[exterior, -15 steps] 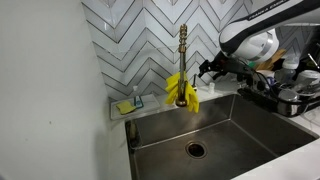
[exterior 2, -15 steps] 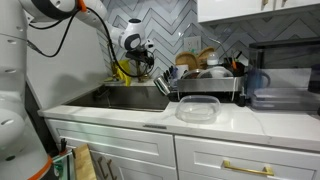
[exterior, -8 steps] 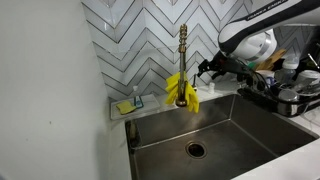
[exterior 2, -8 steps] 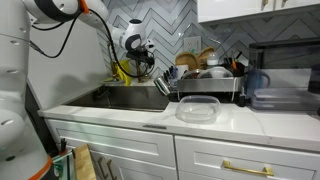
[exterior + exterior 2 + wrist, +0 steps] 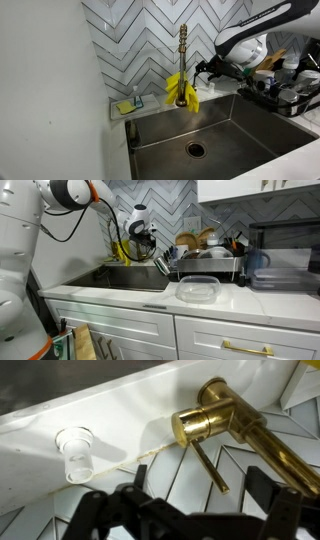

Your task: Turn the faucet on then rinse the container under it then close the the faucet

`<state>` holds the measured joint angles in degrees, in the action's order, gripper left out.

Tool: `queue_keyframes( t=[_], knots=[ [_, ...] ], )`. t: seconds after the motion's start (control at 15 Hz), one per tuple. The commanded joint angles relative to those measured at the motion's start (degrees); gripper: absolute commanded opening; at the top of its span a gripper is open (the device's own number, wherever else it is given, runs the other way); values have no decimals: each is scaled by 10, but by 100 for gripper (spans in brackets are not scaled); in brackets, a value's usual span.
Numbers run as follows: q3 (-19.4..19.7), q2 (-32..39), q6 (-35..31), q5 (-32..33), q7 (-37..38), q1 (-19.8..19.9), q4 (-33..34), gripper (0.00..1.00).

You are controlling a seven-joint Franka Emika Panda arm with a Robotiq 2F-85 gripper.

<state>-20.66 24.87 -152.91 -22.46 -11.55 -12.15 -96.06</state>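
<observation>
The brass faucet (image 5: pixel 183 55) stands behind the sink with yellow rubber gloves draped on it. In the wrist view its brass body (image 5: pixel 205 420) is close, and its thin lever (image 5: pixel 209 466) points down between my fingers. My gripper (image 5: pixel 205 500) is open and empty, with the fingers on either side of the lever tip and not touching it. It sits just beside the faucet in both exterior views (image 5: pixel 204 70) (image 5: pixel 150 246). The clear container (image 5: pixel 197 288) rests on the white counter by the sink, away from the gripper.
The steel sink (image 5: pixel 235 125) with its drain (image 5: pixel 195 150) lies below the faucet. A loaded dark dish rack (image 5: pixel 205 262) stands beside the sink. A sponge holder (image 5: pixel 130 103) sits on the ledge. A clear round fitting (image 5: pixel 73 446) is on the ledge near the faucet base.
The arm has shifted slightly toward the faucet. The gripper stays open. The container has not moved.
</observation>
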Motion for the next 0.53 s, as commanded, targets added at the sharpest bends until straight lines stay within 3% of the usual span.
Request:
queue_keyframes(
  t=[0.0, 0.47],
  knots=[
    [-15, 30, -39, -8, 1, 4, 23, 100],
    [-3, 41, -58, 22, 24, -3, 21, 100]
  ],
)
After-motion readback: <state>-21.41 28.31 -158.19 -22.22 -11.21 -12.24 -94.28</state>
